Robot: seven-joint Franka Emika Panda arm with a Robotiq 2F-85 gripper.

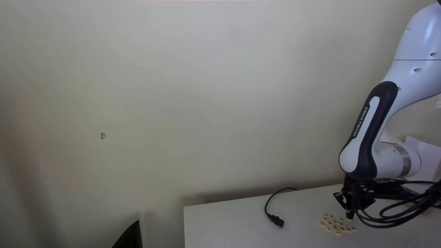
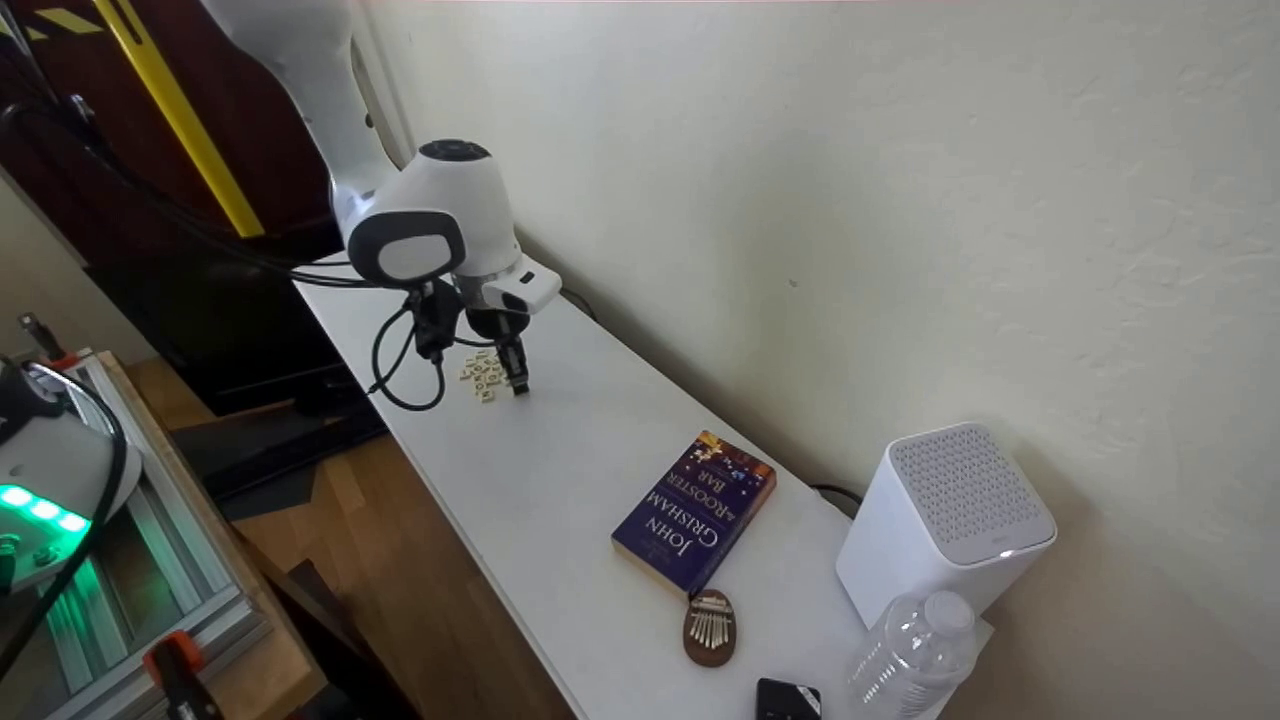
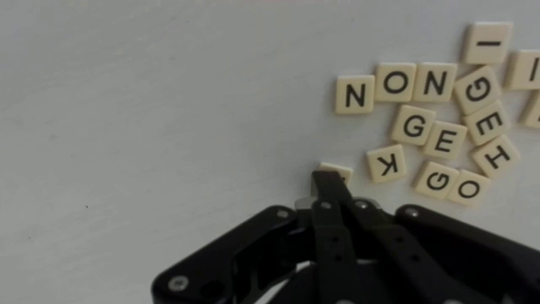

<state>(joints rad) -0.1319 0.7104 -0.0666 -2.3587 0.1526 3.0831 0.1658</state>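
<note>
Here we find the fingers (image 3: 331,185) pressed fully together, nothing visible between them, and in the wrist view partly hiding a letter tile (image 3: 337,167) that lies on the white surface (image 3: 126,126) just beside the K tile (image 3: 387,164), edging a loose tile cluster (image 3: 445,140).

Your arm (image 1: 413,75) is white, smooth and rounded; in an exterior view, note the black-bordered side panel (image 1: 367,127) with FRANKA EMIKA in white lettering (image 1: 360,121), and the grey metallic band (image 1: 406,157) on the joint (image 1: 386,160) beside it. In an exterior view you also find a round black cap (image 2: 455,150) on the wrist (image 2: 445,200), while black cables (image 1: 429,198) loop loosely in both exterior views. Your gripper (image 3: 333,185), in the wrist view, is black, its round-ended bars (image 3: 223,250) fastened with silvery screws (image 3: 178,283) and pierced by small holes (image 3: 334,239).
</note>
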